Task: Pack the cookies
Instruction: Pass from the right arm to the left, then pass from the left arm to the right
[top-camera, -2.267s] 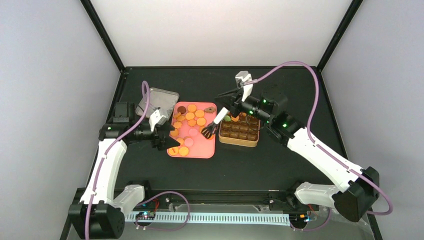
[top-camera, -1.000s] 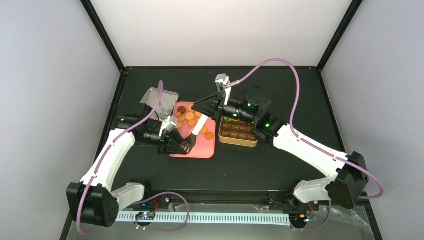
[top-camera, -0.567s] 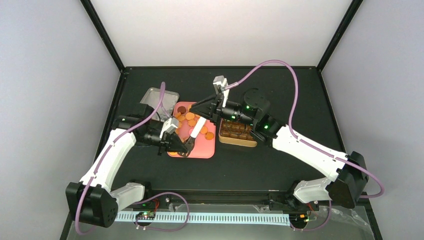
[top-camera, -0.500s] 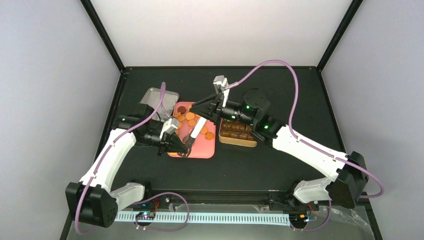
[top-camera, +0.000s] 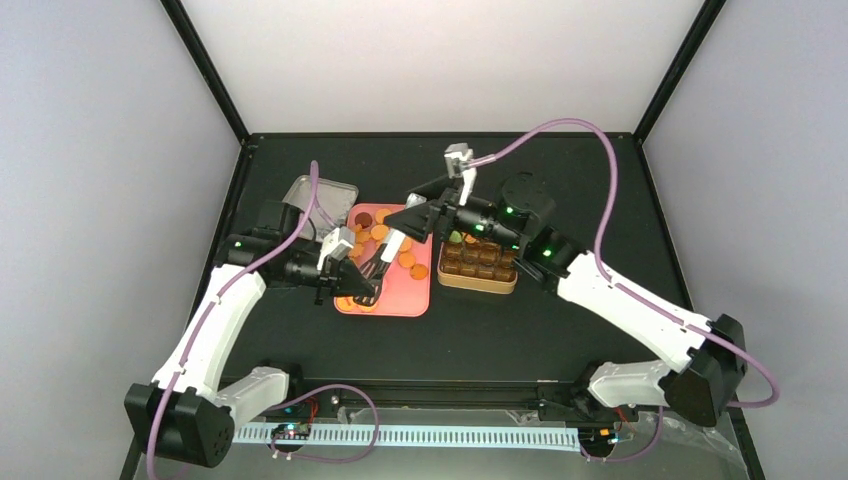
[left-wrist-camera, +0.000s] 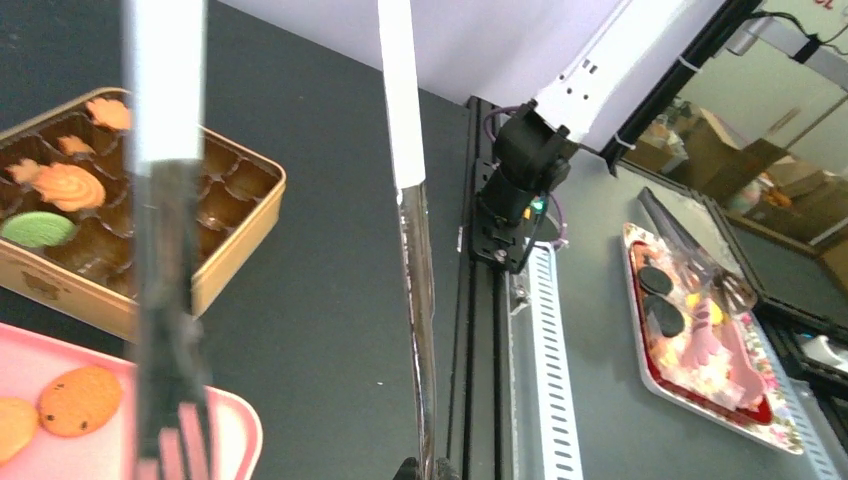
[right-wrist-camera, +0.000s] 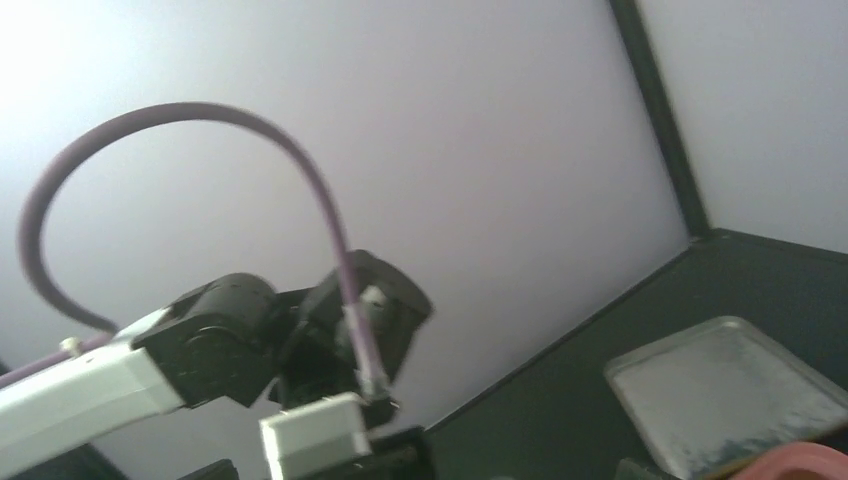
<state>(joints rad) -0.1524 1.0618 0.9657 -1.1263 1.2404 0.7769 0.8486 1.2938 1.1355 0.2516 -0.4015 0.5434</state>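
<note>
The cookies (top-camera: 380, 232) lie spread out over a pink tray (top-camera: 403, 298); one speckled orange cookie (left-wrist-camera: 80, 400) shows in the left wrist view. A gold tin (top-camera: 480, 268) to the right holds a green cookie (left-wrist-camera: 35, 228) and an orange swirl one (left-wrist-camera: 65, 185). White-handled tongs (top-camera: 396, 244) with black forked tips hang over the tray. My left gripper (top-camera: 362, 290) is shut on the lower end of one tong arm (left-wrist-camera: 420, 330). My right gripper (top-camera: 410, 214) stands at the handle end, jaws spread.
A silver tin lid (top-camera: 318, 197) lies behind and left of the pink tray, also low at right as the lid (right-wrist-camera: 720, 395) in the right wrist view. Off the table's front, past the slotted rail (left-wrist-camera: 545, 380), sits another tray (left-wrist-camera: 700, 340) of utensils.
My left gripper has closed on the tongs and lifted slightly toward the back. My right gripper has spread its jaws and drawn a little to the right.
</note>
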